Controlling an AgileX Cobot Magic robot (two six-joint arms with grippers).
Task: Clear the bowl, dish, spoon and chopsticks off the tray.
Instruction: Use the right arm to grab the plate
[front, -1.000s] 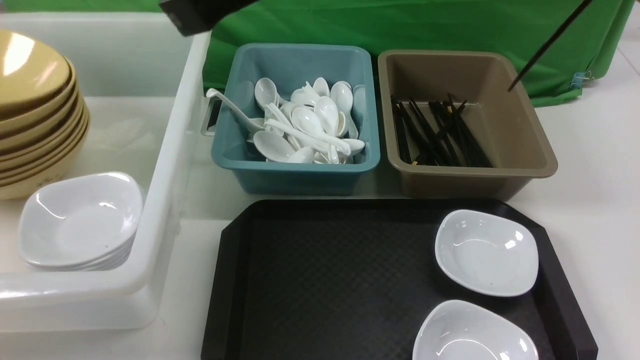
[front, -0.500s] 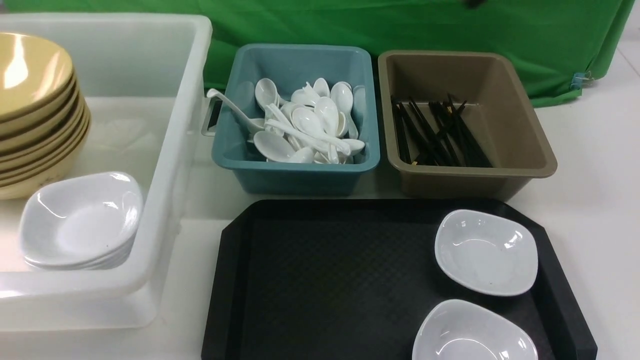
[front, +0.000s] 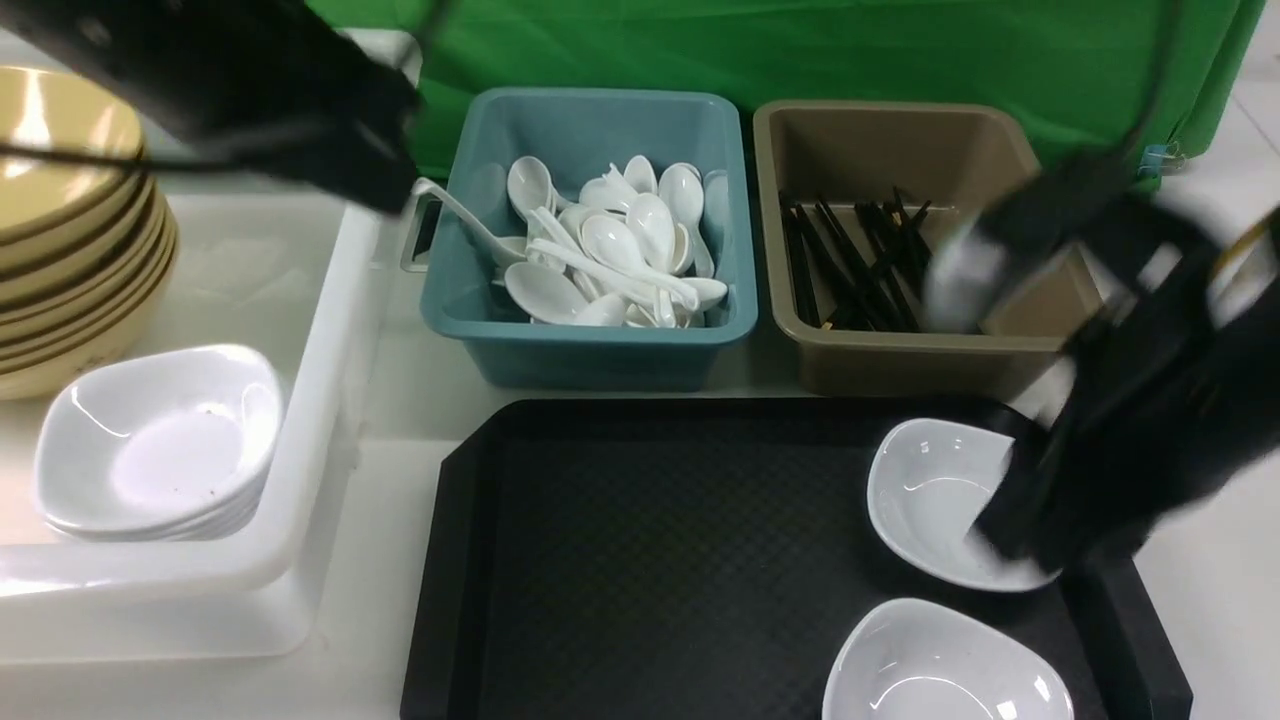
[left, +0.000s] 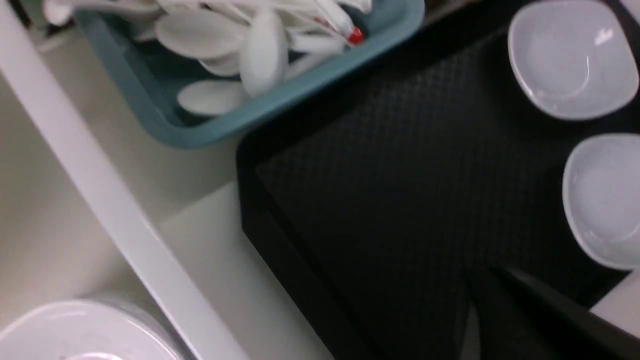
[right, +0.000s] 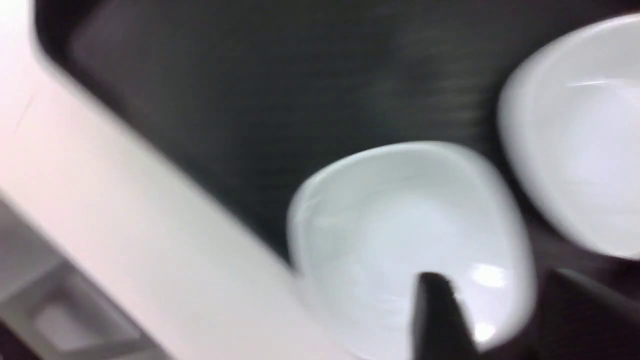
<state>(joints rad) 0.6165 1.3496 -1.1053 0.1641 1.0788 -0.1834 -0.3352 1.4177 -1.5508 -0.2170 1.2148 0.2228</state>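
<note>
Two white dishes sit on the right side of the black tray (front: 650, 560): the farther dish (front: 925, 495) and the nearer dish (front: 940, 670). My right gripper (front: 1010, 535), blurred, is opening in the air, well above the nearer dish. In the right wrist view the right gripper (right: 505, 310) has its fingers still above that dish, not in it. My left gripper (left: 480, 310) is shut and empty, high at the far left. A mustard bowl (front: 50, 130) tops a stack in the white bin. Spoons (front: 610, 250) and chopsticks (front: 860, 260) lie in the tubs.
The white bin (front: 330, 400) at the left holds the bowl stack and a pile of white dishes (front: 160, 440). The teal tub (front: 590, 350) and the brown tub (front: 920, 365) stand just behind the tray. A green cloth hangs at the back.
The right arm, which reached out past the top left of the view, is coming down toward the nearer dish with its jaws opening. The left arm was out of view and has come in from the left, shut.
</note>
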